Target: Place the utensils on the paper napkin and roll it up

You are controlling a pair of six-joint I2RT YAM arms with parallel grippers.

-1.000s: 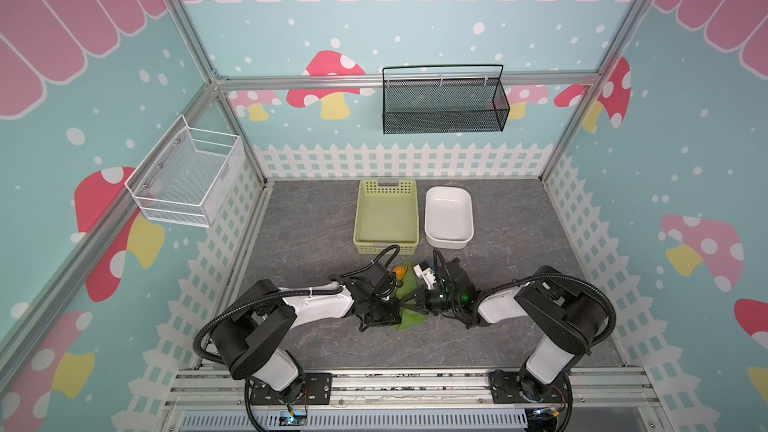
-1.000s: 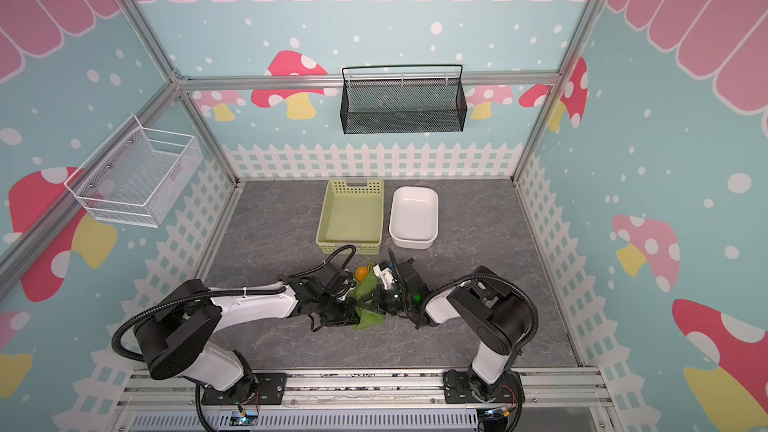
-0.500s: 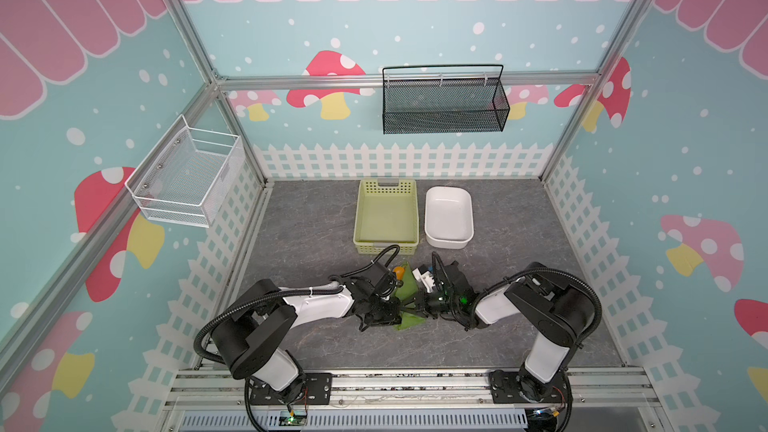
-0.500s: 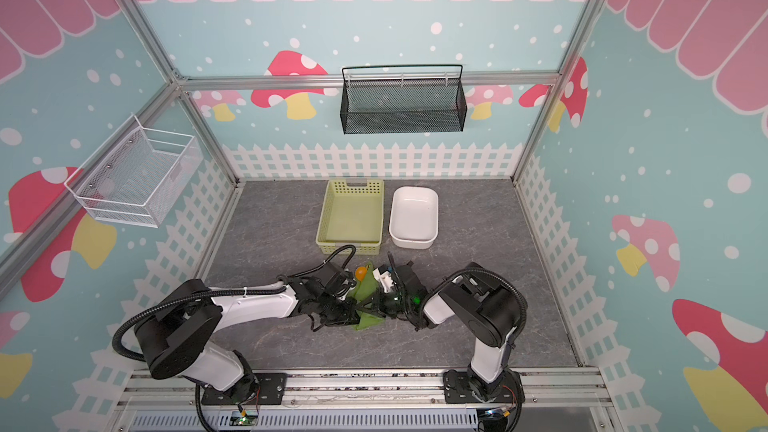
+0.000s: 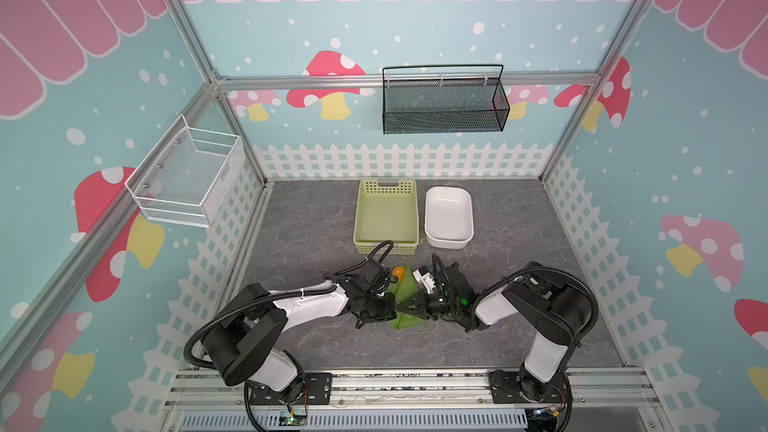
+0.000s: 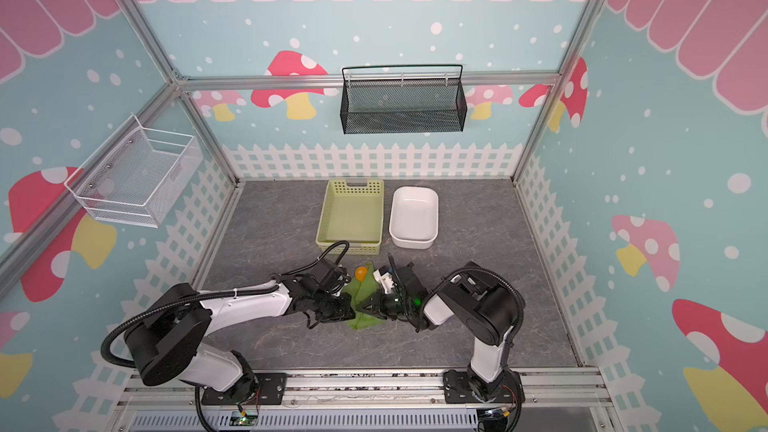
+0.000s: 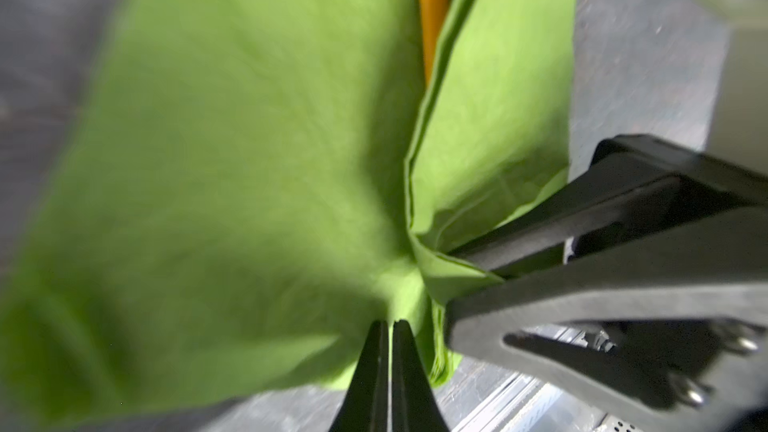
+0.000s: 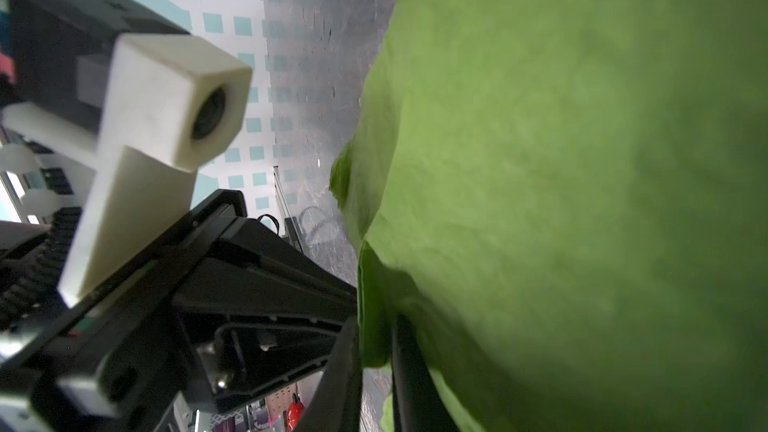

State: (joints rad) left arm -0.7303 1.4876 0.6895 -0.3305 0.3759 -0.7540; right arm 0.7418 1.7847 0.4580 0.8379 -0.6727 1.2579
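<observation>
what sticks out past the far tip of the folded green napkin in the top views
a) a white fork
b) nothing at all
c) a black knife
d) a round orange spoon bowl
d: in a top view a round orange spoon bowl shows just past the far tip of the folded paper napkin, on the side towards the basket.

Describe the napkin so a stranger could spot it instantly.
Find the grey table, then the yellow-green basket at its back. Just in front of that, between the left gripper and right gripper, is the napkin: the only bright green crumpled paper, an orange spoon peeking out.
</observation>
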